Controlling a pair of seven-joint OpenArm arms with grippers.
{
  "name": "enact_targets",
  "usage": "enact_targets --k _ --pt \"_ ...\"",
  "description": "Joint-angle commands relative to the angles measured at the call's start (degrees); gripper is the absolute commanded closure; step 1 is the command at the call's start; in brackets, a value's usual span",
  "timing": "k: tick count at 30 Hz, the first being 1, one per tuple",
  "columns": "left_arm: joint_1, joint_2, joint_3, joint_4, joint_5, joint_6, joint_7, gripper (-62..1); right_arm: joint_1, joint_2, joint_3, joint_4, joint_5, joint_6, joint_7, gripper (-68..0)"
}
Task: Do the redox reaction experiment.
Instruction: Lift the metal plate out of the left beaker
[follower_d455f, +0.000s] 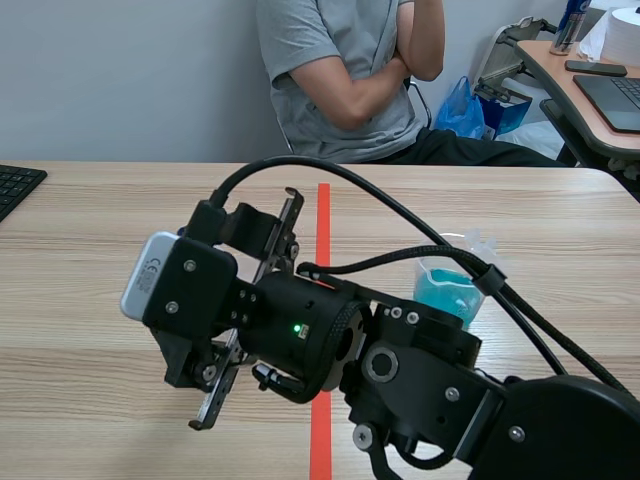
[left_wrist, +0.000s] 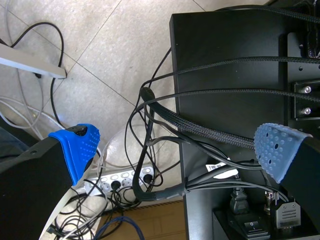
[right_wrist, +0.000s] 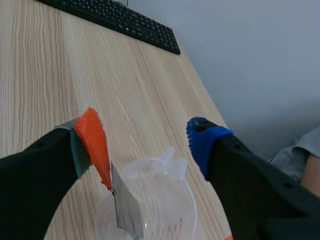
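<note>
Right jaws half open over a clear beaker (right_wrist: 160, 200) on the tabletop (right_wrist: 50, 75), grey metal strip (right_wrist: 125, 210) dipping inside, blue-liquid beaker (follower_d455f: 450, 290) beside that arm, left jaws wide above floor cables (left_wrist: 145, 165)

The right arm (follower_d455f: 330, 350) lies low across the middle of the table (follower_d455f: 100, 400), arm cables (follower_d455f: 380, 200) arching above it. It bars the way from the near edge to the beaker of blue liquid (follower_d455f: 448, 292) just beyond. Bare wood lies open to the left, up to the keyboard (follower_d455f: 15, 185) at the far corner, and along the far edge before the seated person (follower_d455f: 340, 80). Below the right gripper (right_wrist: 145, 130), whose fingers stand half open, a clear beaker (right_wrist: 160, 195) with a grey strip (right_wrist: 125, 207) in it fills the space. The left gripper (left_wrist: 177, 137) hangs off the table beside a black housing (left_wrist: 225, 65) and floor cables (left_wrist: 140, 175).
</note>
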Motion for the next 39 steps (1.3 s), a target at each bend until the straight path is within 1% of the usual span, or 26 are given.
enact_targets --k 1,3,6,8,10,15,18,25,27,32,36,39 --pt "0.48 -0.17 -0.35 0.70 -0.11 -0.09 -0.81 -62.3 0.96 0.11 0.09 1.03 0.61 -0.59 1.88 -31.2" --pt "0.50 -0.17 -0.35 0.70 -0.11 -0.09 -0.79 -62.3 0.94 0.11 0.09 1.03 0.61 -2.01 2.89 -26.7" --pt "0.50 -0.17 -0.35 0.70 -0.11 -0.09 -0.79 -62.3 0.94 0.11 0.15 1.03 0.61 -2.14 2.82 -19.0" --pt "0.50 -0.17 -0.35 0.70 -0.11 -0.09 -0.79 -62.3 0.94 0.13 0.17 1.03 0.61 -2.14 1.68 -13.5" --pt "0.50 -0.17 -0.35 0.70 -0.11 -0.09 -0.79 -62.3 0.92 0.13 0.46 1.03 0.61 -2.14 0.33 -10.5" --pt "0.50 -0.17 -0.35 0.70 -0.13 -0.07 -0.79 -62.3 0.83 0.13 2.05 1.09 0.68 -2.14 -0.07 -5.8" --pt "0.50 -0.17 -0.35 0.70 -0.13 -0.07 -0.79 -62.3 0.83 0.17 3.21 1.49 0.87 -2.08 -0.11 -1.0" --pt "0.50 -0.15 -0.35 0.70 -0.13 -0.09 -0.79 -62.3 0.83 0.63 5.51 4.39 1.36 -1.18 -1.79 -1.1" --pt "0.50 -0.15 -0.35 0.70 -0.13 -0.09 -0.79 -62.3 0.83 0.63 6.38 5.31 2.86 0.90 -2.95 -1.1" --pt "0.50 -0.15 -0.35 0.70 -0.13 -0.09 -0.79 -62.3 0.85 0.59 8.92 7.41 10.08 7.41 -6.34 -1.1" --pt "0.50 -0.15 -0.35 0.70 -0.13 -0.09 -0.79 -62.3 1.20 0.59 10.58 8.50 15.98 10.78 -9.31 -1.1" --pt "0.50 -0.15 -0.35 0.70 -0.13 -0.09 -0.79 -62.3 2.64 0.57 11.21 8.55 21.00 12.90 -12.90 -1.1"
